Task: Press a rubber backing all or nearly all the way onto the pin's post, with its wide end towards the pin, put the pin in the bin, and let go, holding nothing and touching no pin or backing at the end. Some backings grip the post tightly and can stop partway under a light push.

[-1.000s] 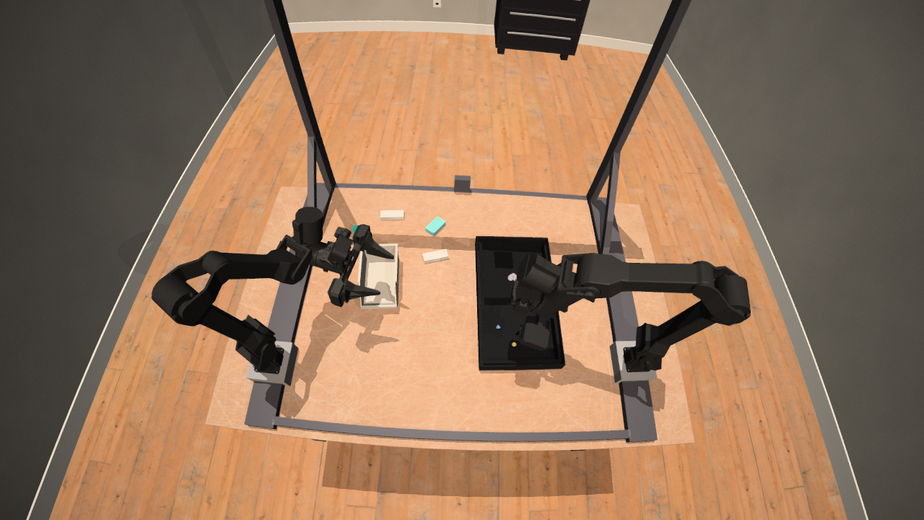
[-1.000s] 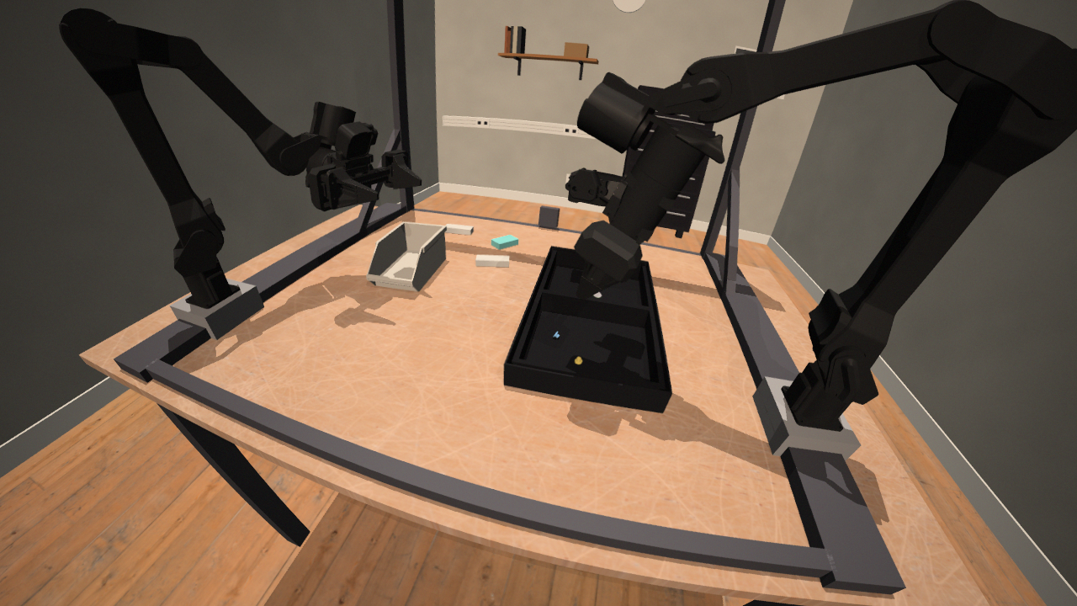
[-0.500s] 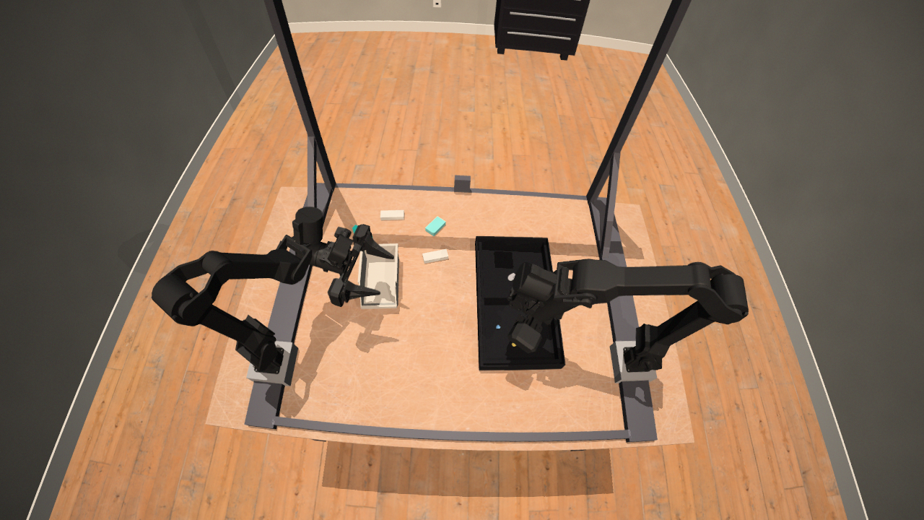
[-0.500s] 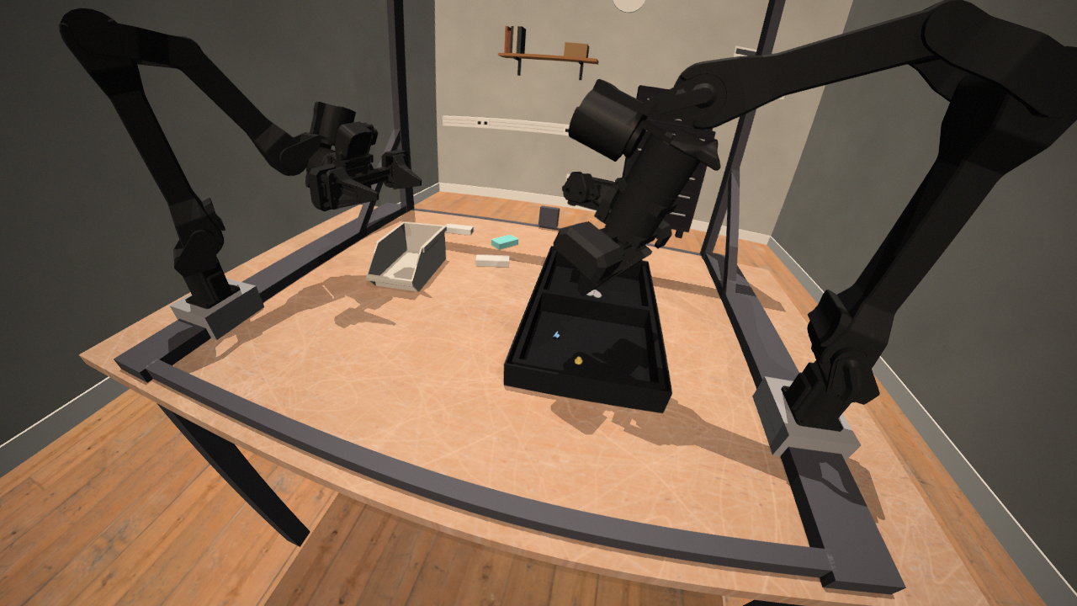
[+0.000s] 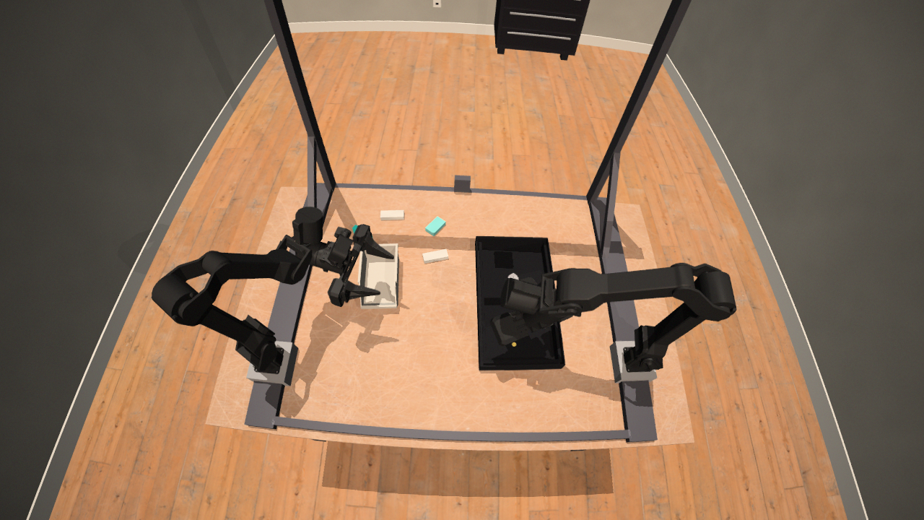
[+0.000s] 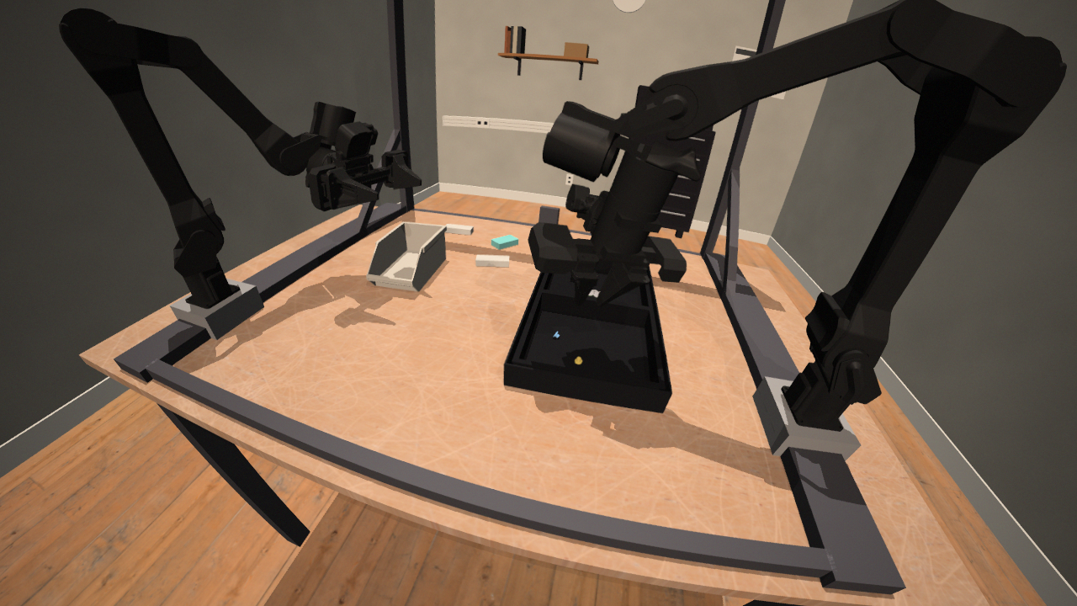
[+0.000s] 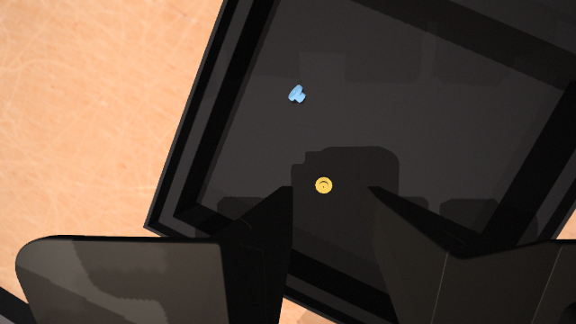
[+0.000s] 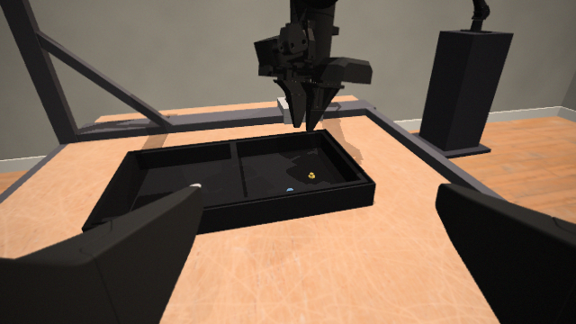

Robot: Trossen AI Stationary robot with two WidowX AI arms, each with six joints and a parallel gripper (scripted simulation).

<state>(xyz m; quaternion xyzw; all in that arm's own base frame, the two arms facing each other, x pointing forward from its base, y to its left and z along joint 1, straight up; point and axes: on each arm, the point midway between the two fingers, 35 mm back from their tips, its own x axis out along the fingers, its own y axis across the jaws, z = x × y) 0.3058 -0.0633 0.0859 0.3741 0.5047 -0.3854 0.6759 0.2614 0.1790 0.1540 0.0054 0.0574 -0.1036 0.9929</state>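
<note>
A black tray (image 5: pixel 511 310) holds a yellow backing (image 7: pixel 323 184), a blue backing (image 7: pixel 296 94) and a white heart-shaped pin (image 5: pixel 512 276) in the far compartment. My left gripper (image 7: pixel 328 198) hangs above the tray, right over the yellow backing. Its fingers are narrowed but still apart, with nothing between them; the right wrist view shows their tips (image 8: pixel 307 121) clear above the tray floor. My right gripper (image 5: pixel 385 274) is wide open and empty, high over the grey bin (image 5: pixel 380 276). The yellow backing also shows in the exterior view (image 6: pixel 578 360).
Two white blocks (image 5: pixel 391 214) (image 5: pixel 434 256) and a teal block (image 5: pixel 435 224) lie on the table behind the bin. Dark frame rails run along the table edges, with upright posts (image 5: pixel 310 129) at the back corners.
</note>
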